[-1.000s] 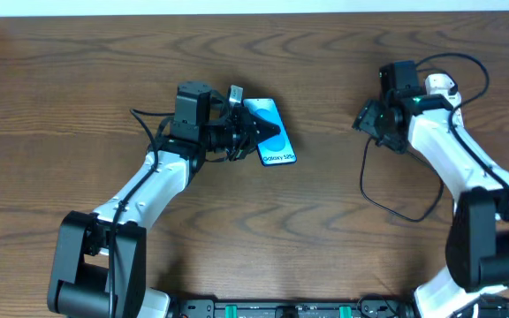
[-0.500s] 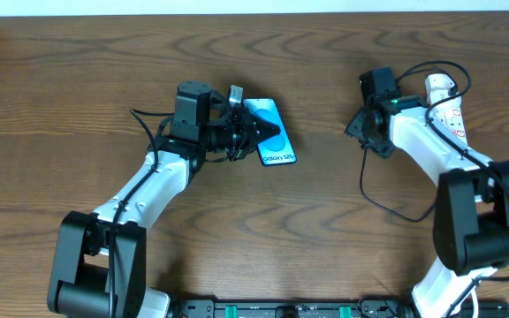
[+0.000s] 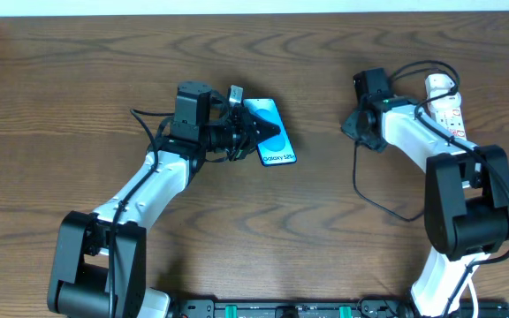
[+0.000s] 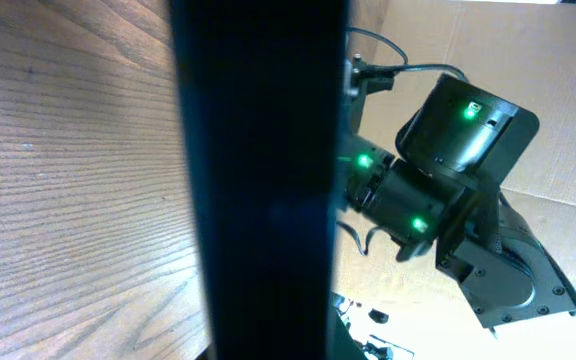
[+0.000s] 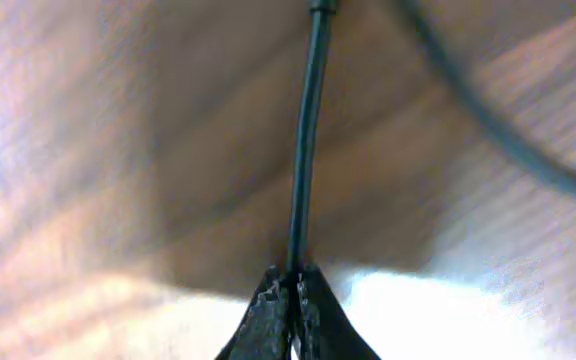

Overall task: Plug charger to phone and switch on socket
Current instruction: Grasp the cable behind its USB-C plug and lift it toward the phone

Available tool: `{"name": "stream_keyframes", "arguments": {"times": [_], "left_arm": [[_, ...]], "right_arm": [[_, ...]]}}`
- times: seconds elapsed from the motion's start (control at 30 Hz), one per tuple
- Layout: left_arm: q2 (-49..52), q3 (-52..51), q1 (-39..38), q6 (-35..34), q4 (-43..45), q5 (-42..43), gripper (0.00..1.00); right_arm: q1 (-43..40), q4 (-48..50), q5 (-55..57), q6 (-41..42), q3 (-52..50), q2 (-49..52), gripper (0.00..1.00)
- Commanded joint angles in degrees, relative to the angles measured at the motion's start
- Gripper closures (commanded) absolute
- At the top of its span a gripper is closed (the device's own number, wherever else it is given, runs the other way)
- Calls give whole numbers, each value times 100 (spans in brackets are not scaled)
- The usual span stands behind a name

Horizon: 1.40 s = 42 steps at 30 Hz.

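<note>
Phone (image 3: 263, 110): near the centre; left gripper (image 3: 268, 132) apparently clamped on it, wrist view blocked by a dark band. Charger (image 5: 306, 140): thin cable pinched between the closed right gripper (image 5: 290, 292) tips. Socket (image 3: 446, 104): far right.

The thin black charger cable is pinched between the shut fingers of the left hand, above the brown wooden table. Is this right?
Not quite: it is the right hand, not the left hand. The right wrist view shows the thin black charger cable pinched between that hand's shut fingers, above the brown wooden table.
</note>
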Motion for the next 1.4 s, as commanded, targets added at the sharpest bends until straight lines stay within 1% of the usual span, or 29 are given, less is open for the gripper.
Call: {"name": "stream_keyframes", "arguments": {"times": [0.0, 0.13, 0.2, 0.23, 0.27, 0.3, 0.37, 0.43, 0.47, 0.5, 0.67, 0.73, 0.87, 0.9, 0.97, 1.03, 1.1, 1.13, 1.2, 1.27, 1.3, 1.37], "left_arm": [[-94, 94, 24, 120, 46, 74, 92], [-94, 94, 24, 120, 46, 74, 92], [-94, 94, 24, 120, 46, 70, 92], [-94, 94, 24, 120, 46, 55, 92], [-94, 94, 24, 120, 46, 52, 93], [-94, 94, 24, 120, 46, 52, 92], [-94, 94, 24, 120, 46, 52, 92], [-94, 94, 24, 120, 46, 52, 93], [-94, 94, 24, 120, 46, 55, 93], [-94, 94, 24, 120, 46, 55, 92], [-94, 94, 24, 120, 46, 55, 93], [-94, 94, 24, 120, 46, 55, 92], [-94, 94, 24, 120, 44, 57, 92], [-94, 94, 24, 120, 44, 57, 93], [-94, 94, 24, 118, 44, 57, 92], [-94, 94, 24, 118, 44, 57, 93], [-94, 94, 24, 118, 42, 61, 93], [-94, 94, 24, 118, 42, 76, 93], [-94, 94, 24, 118, 42, 146, 93], [-94, 94, 24, 118, 42, 146, 92], [-94, 94, 24, 118, 42, 146, 93], [-94, 94, 24, 118, 42, 168, 93]], "right_arm": [[369, -568, -557, -907, -13, 177, 99], [769, -1641, -459, -1523, -24, 177, 99], [933, -2004, -328, -1574, -28, 177, 95], [1008, -2120, -238, -1572, -28, 177, 88], [1082, -2181, -114, -1572, -28, 177, 78], [1139, -2177, 31, -1567, -26, 177, 66], [1189, -2028, 315, -1563, -26, 177, 52], [1176, -1829, 474, -1384, -26, 177, 43], [1106, -1587, 546, -1121, -26, 177, 41], [1058, -1436, 549, -1043, -26, 177, 40], [846, -737, 540, -918, -26, 177, 41], [822, -726, 540, -920, -26, 177, 43], [822, -1001, 542, -920, -46, 179, 47], [822, -1014, 542, -922, -72, 179, 51], [822, -1010, 529, -922, -114, 179, 64], [822, -1025, 450, -922, -151, 179, 71], [822, -1078, 337, -922, -177, 179, 76], [824, -1115, 293, -922, -186, 179, 81], [822, -1169, 282, -925, -210, 179, 86], [822, -1182, 289, -951, -208, 179, 96], [813, -1172, 289, -951, -208, 179, 99], [804, -1156, 284, -957, -205, 177, 99]]}}
